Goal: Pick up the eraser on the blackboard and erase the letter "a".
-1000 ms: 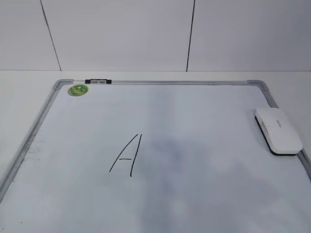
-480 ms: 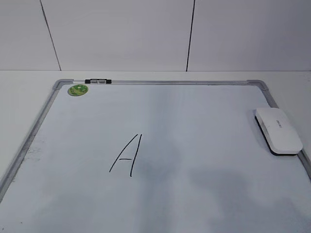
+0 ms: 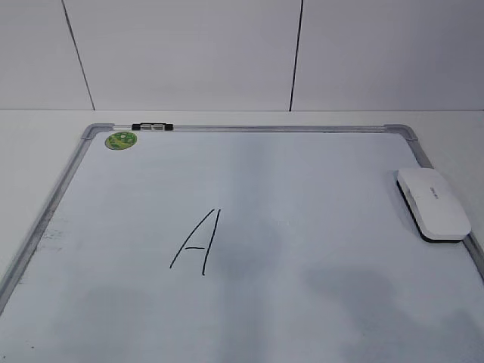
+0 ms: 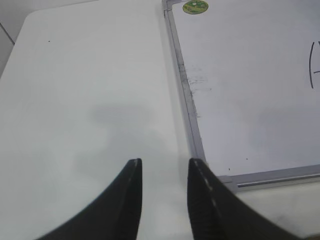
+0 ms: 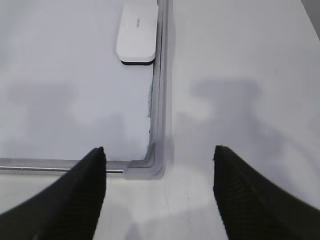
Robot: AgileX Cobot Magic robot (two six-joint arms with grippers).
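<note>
the eraser [image 3: 432,204] lies flat at the right edge of the blackboard [image 3: 302,174], easy to grab. the right tool [image 5: 160,155] hangs near it, spread wide and empty. the left tool [image 4: 165,165] is a bit spread over the worktop [image 4: 90,75], empty. only a big "A" [image 3: 198,240] shows; no small "a".

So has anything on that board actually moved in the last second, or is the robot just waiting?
Nothing on the board has visibly moved; only the faint grey shadows on its surface have drifted toward the near edge. The eraser lies untouched at the right edge of the blackboard, the big letter A is intact, and the green sticker sits in its corner. Nothing was grasped or released.
</note>
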